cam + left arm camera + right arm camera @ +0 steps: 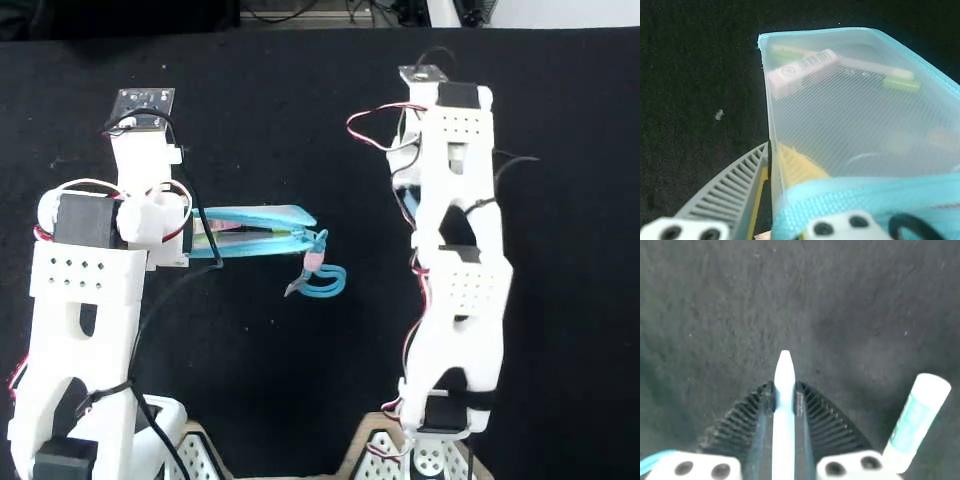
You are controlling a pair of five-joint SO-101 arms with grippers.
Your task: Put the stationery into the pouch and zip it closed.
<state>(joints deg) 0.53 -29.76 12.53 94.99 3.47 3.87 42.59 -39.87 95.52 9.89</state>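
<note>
The translucent pouch point(255, 232) with light blue trim stands on edge left of the table's middle, and its mouth looks parted upward. My left gripper point(193, 240) is shut on its left end. In the left wrist view the pouch point(850, 125) holds a pink and white stick point(800, 70) and a green marker point(900, 82). The grey finger point(735, 185) lies against the pouch wall. Its zipper pull with a blue loop point(322, 278) hangs at the right end. My right gripper point(784, 390) is shut on a white pen point(784, 405) above the black cloth.
A white and teal glue stick point(915, 415) lies on the cloth beside my right gripper. The right arm point(455, 250) stretches folded along the right side. Black cloth point(300, 120) covers the table. Both arm bases point(400, 455) stand at the near edge.
</note>
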